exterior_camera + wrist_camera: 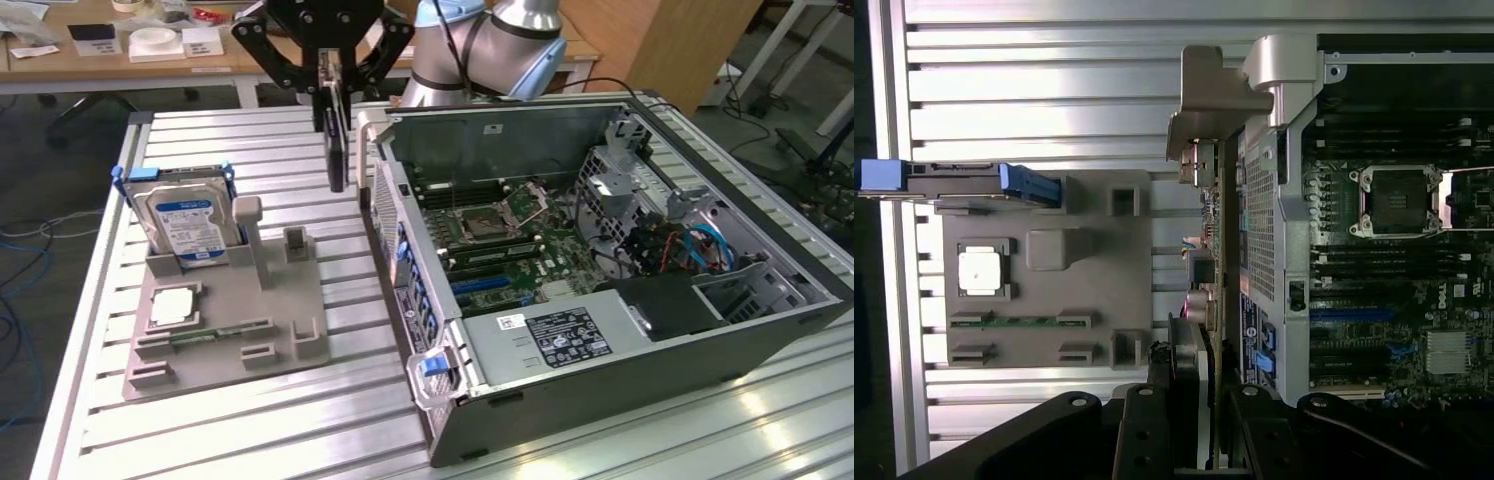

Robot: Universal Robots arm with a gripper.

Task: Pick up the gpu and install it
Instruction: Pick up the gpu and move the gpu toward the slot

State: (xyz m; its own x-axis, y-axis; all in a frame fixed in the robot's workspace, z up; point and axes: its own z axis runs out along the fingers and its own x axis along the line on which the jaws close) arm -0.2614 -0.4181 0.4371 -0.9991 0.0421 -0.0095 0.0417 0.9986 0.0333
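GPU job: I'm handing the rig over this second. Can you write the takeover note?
Gripper: shut on the gpu, which hangs upright and edge-on in the air.
Where: the card is above the slatted table, between the grey parts holder and the open computer case, close to the case's outer wall. The hard drive stands in the holder.
Done: the gpu is picked up and is clear of the holder.
Left: installing it. The card is outside the case and not yet in a motherboard slot.
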